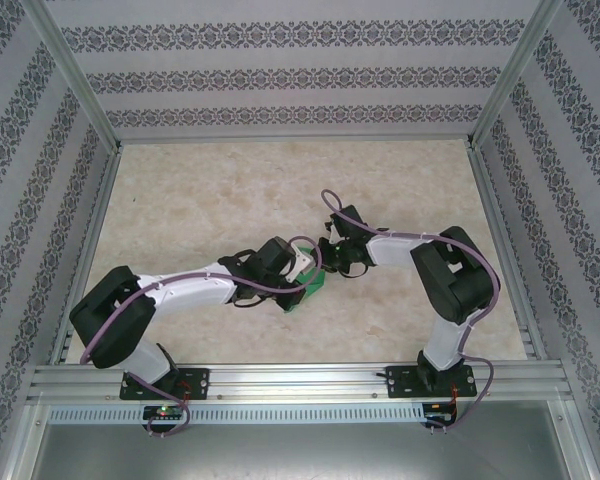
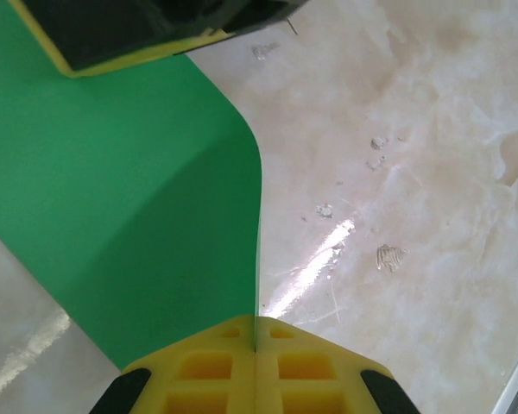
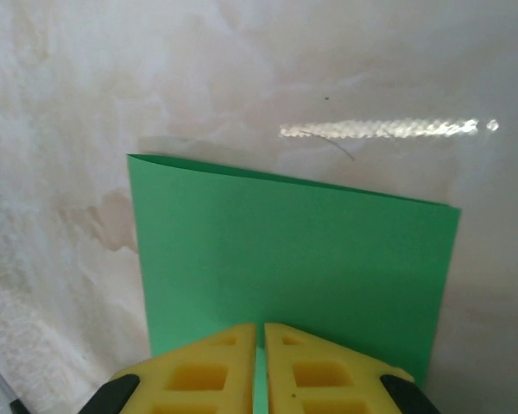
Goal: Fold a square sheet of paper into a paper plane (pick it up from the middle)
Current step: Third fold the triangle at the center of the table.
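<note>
Table (image 1: 230, 190), open room beyond; left gripper (image 2: 255, 335), right gripper (image 3: 261, 335) pinch sheet (image 3: 285, 250) edges.

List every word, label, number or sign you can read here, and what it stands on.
None can be read.
The green sheet of paper is plain, the table bare of marks, the walls carry only an ornamental pattern.
Anything on the arm bases is too small to tell.

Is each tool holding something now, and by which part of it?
Both are shut on the green paper. The left tool pinches a curled-up edge of it; the right tool pinches another edge, near its middle.
</note>
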You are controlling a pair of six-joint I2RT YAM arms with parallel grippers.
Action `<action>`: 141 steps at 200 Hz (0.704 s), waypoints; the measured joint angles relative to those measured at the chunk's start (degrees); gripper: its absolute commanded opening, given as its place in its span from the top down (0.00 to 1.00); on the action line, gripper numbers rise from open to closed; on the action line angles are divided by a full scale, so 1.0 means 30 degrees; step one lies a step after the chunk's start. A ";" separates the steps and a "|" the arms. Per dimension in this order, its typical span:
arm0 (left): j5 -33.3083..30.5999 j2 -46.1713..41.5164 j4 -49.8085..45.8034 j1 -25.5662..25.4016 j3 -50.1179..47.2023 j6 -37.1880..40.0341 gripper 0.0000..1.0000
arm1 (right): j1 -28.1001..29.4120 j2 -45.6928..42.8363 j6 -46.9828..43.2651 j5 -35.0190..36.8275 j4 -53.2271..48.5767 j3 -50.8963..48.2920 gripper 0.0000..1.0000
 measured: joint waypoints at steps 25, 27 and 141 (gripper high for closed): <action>0.0765 0.0452 0.0036 0.0714 0.0000 -0.0051 1.00 | 0.0182 0.0262 -0.0612 0.0219 -0.0641 0.0466 0.90; 0.0809 0.0495 0.0036 0.0772 0.0000 -0.0058 1.00 | 0.0211 0.0270 -0.0670 0.0270 -0.0707 0.0510 0.90; 0.1763 0.1982 0.0036 0.2164 0.0007 -0.0109 1.00 | 0.0503 0.0372 -0.1224 0.0707 -0.1115 0.0787 0.89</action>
